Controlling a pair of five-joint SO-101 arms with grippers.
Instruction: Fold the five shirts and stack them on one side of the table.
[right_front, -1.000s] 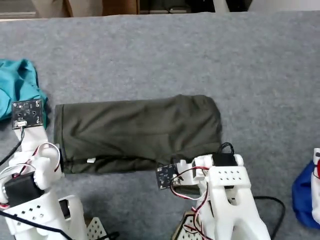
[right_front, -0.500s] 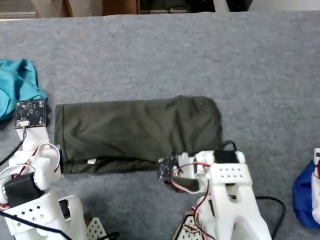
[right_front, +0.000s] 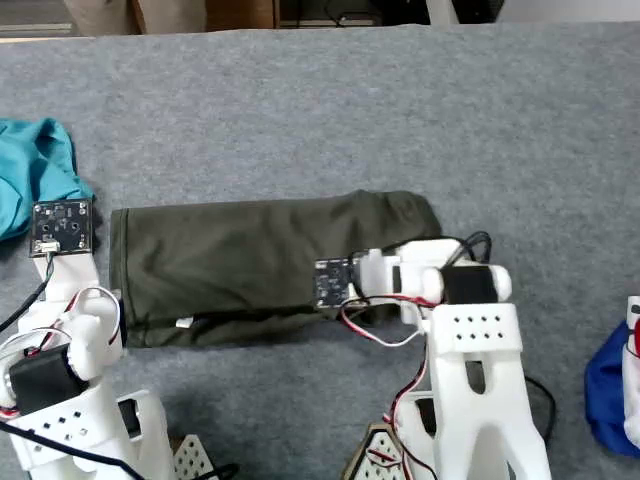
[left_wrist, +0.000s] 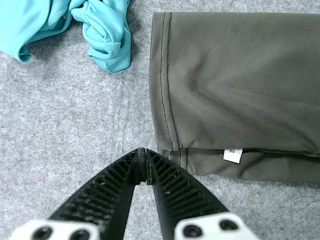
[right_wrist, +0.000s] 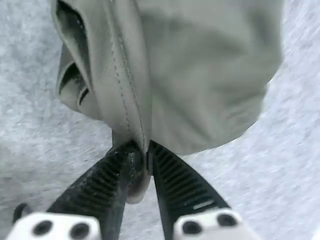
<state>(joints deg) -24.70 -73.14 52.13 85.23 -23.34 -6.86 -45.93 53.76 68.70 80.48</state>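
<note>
A dark olive shirt (right_front: 250, 260) lies folded into a long strip across the middle of the grey table (right_front: 400, 110). My right gripper (right_wrist: 142, 162) is shut on the olive shirt (right_wrist: 200, 65) at its near right edge, with the cloth bunched between the black fingers (right_wrist: 175, 180). In the high view that arm (right_front: 440, 290) stands over the strip's right end. My left gripper (left_wrist: 146, 165) is shut on nothing, just off the olive shirt's (left_wrist: 240, 85) near left corner, where a white tag (left_wrist: 232, 155) shows. A crumpled teal shirt (left_wrist: 75, 25) lies beside it, at the table's left edge (right_front: 30, 175).
A blue shirt (right_front: 610, 390) lies bunched at the table's right edge. The left arm's base (right_front: 70, 400) stands at the near left. Open grey table stretches behind the olive strip, with furniture beyond the far edge.
The right arm has swung up and forward over the olive shirt's right end, lifting the near right edge. The left arm has barely shifted.
</note>
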